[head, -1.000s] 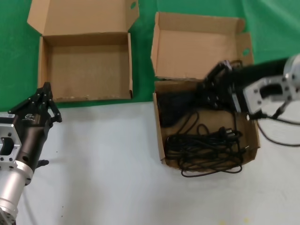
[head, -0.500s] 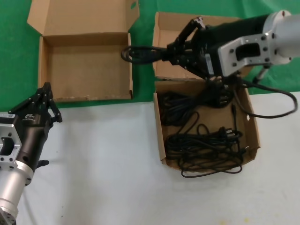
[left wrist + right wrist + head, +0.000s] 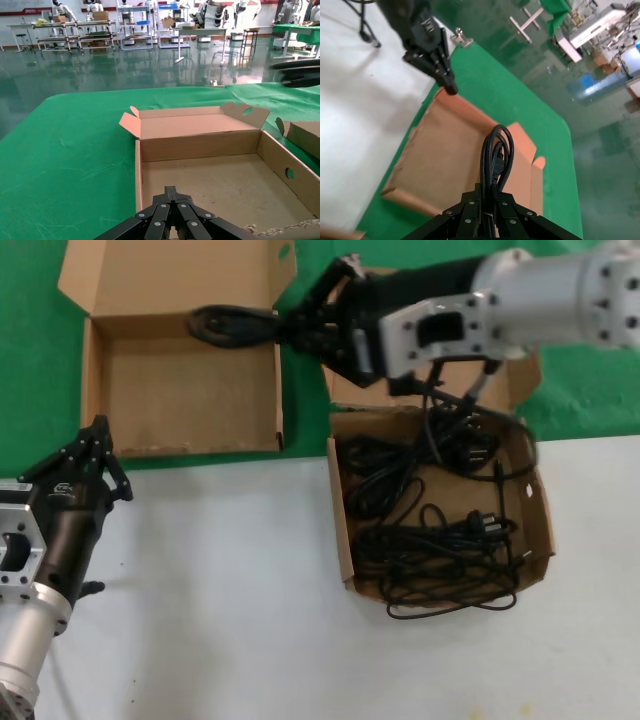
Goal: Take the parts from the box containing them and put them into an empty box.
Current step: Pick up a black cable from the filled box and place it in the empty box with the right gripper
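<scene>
The worktop carries two open boxes side by side: the empty box far left and, to its right, the box of cords, a black tangle of cords lying inside. Right hand reaches left, fingers clamped on a looped cord hanging above the empty box's far edge. Left hand waits near left by that box's near wall, fingers together.

I see the empty box open from above in the upper left, floor bare; its lid lies folded back beyond the far side. My right tool, with cord, hangs over its right wall.
</scene>
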Robot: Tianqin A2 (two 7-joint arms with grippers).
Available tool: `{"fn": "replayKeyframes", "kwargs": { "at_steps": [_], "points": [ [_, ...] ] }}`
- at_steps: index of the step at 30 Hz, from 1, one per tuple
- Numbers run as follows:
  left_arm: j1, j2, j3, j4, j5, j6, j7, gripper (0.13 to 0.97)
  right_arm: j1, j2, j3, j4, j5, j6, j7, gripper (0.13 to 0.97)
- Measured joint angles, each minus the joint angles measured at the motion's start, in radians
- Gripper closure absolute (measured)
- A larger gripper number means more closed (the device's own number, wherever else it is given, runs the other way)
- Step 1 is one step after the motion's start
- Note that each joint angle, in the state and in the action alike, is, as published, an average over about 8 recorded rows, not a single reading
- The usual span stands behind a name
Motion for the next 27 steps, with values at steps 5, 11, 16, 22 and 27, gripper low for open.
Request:
{"fn": "replayKeyframes", "kwargs": {
  "at_steps": [5, 11, 16, 22, 27],
  "points": [
    [0.000, 0.000, 0.000, 0.000, 0.000, 0.000, 0.000, 0.952, 0.022, -0.086, -0.026, -0.102, -0.012, 0.060, -0.039, 0.913],
    [0.000, 0.000, 0.000, 0.000, 0.000, 0.000, 0.000, 0.952, 0.042, -0.178, -0.045, -0.219, -0.016, 0.139, -0.089, 0.913],
    [0.000, 0.000, 0.000, 0.000, 0.000, 0.000, 0.000, 0.952, 0.048, -0.235, -0.052, -0.299, -0.015, 0.214, -0.144, 0.912],
    [0.000, 0.000, 0.000, 0.000, 0.000, 0.000, 0.000, 0.952, 0.051, -0.269, -0.058, -0.359, -0.015, 0.276, -0.199, 0.889],
    [0.000, 0.000, 0.000, 0.000, 0.000, 0.000, 0.000, 0.952, 0.051, -0.280, -0.057, -0.380, -0.010, 0.303, -0.225, 0.853]
  ]
}}
